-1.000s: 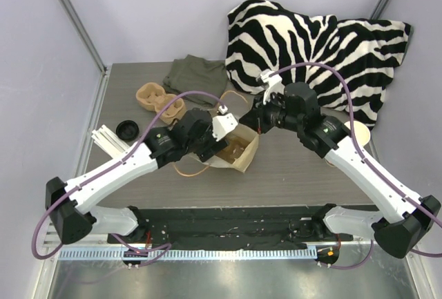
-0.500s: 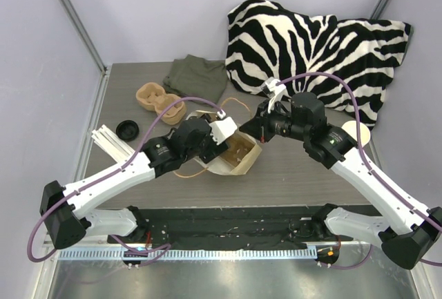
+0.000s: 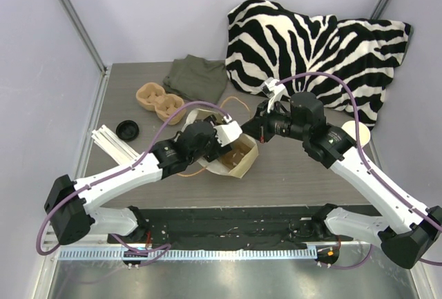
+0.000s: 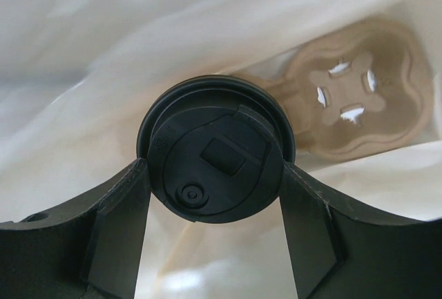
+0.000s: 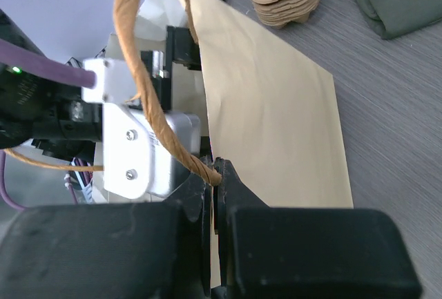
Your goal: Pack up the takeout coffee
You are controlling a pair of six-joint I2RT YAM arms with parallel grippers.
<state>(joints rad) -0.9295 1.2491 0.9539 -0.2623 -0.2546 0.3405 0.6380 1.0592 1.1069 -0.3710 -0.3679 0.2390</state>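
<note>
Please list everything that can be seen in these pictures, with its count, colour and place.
takeout coffee: one, black lid, inside bag
paper bag: one, tan, table centre
cup carrier: one, tan, bag bottom
carrier stack: one, tan, back left
loose lid: one, black, left
sticks: bundle, white, left
cloth: one, olive, back
pillow: one, zebra-striped, back right
left gripper: one, black, closed on the coffee
right gripper: one, black, shut on the bag handle
</note>
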